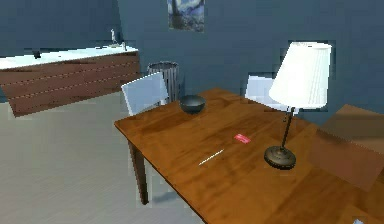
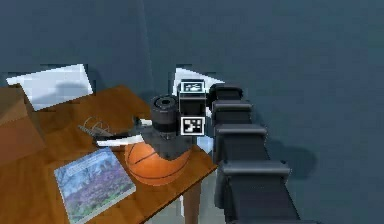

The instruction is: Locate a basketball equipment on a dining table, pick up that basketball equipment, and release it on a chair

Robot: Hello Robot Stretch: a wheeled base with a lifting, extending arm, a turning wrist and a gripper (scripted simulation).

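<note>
An orange basketball (image 2: 152, 162) lies on the wooden dining table (image 2: 120, 105) near its corner in the arm side view. The dark arm (image 2: 245, 165) rises from the bottom edge, with two white marker squares (image 2: 191, 110) at its far end. The gripper (image 2: 110, 133) has its dark body just above the ball, and its thin fingers point left over the tabletop. I cannot tell whether it holds anything or touches the ball. A white chair (image 2: 198, 80) stands just past the table's far edge, and another chair (image 2: 55, 84) is at the upper left.
A book (image 2: 93, 186) lies on the table by the ball. In the forward view the table (image 1: 170, 140) carries a lamp (image 1: 296, 95), a dark bowl (image 1: 191, 103) and a small red thing (image 1: 241, 139). Two chairs (image 1: 146, 93) stand behind it; a counter (image 1: 70, 75) and bin (image 1: 165, 75) lie beyond.
</note>
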